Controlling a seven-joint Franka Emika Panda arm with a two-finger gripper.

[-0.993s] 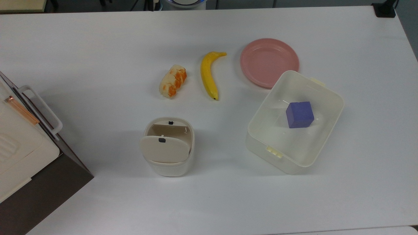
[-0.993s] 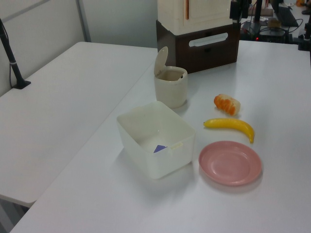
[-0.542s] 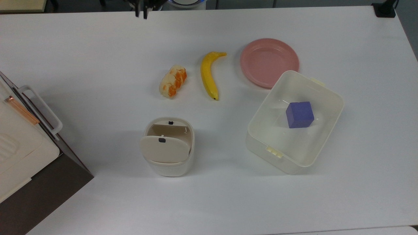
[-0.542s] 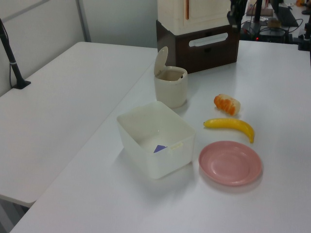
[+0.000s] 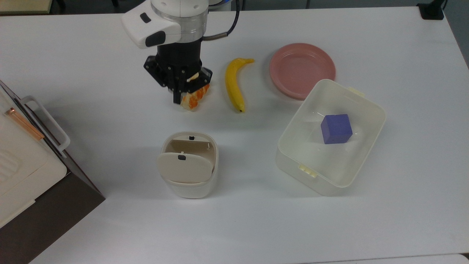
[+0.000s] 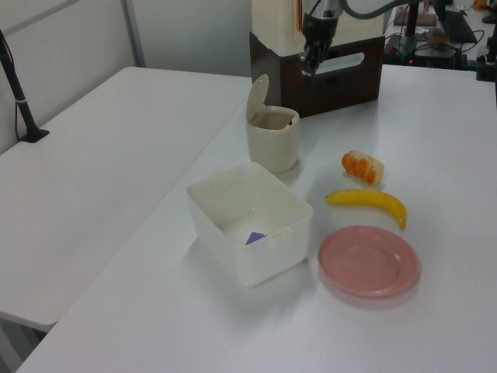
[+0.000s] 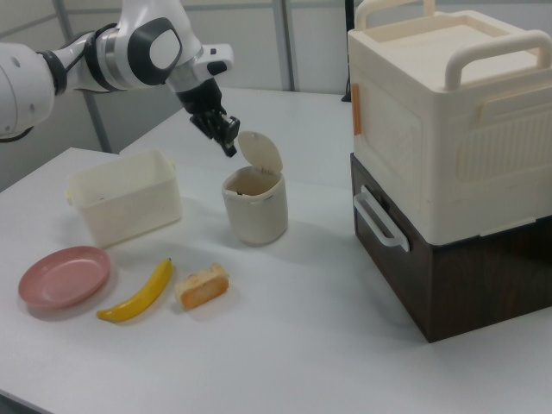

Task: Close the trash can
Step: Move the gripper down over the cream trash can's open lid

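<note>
The trash can (image 5: pixel 190 187) is a small cream-white bin standing near the table's middle, and its beige lid (image 5: pixel 185 167) with a black button is tipped up open. In the right view the lid (image 7: pixel 260 153) stands upright over the bin (image 7: pixel 255 207). My gripper (image 5: pixel 176 99) hangs in the air behind the bin, fingers together and holding nothing. The right view puts the gripper (image 7: pixel 228 145) just left of the lid's top edge, apart from it. In the left view the gripper (image 6: pixel 304 70) is up and to the right of the lid (image 6: pixel 257 99).
An orange-and-cream food piece (image 5: pixel 193 101) lies partly under the gripper in the top view, beside a banana (image 5: pixel 233 86) and a pink plate (image 5: pixel 302 69). A translucent tub (image 5: pixel 289 132) holds a purple cube (image 5: pixel 336 128). A cream box on a brown cabinet (image 5: pixel 22 161) stands at the top view's left edge.
The arm has swept in from the far table edge toward the bin, and its gripper now hangs close to the raised lid. The lid and the other objects have not moved.
</note>
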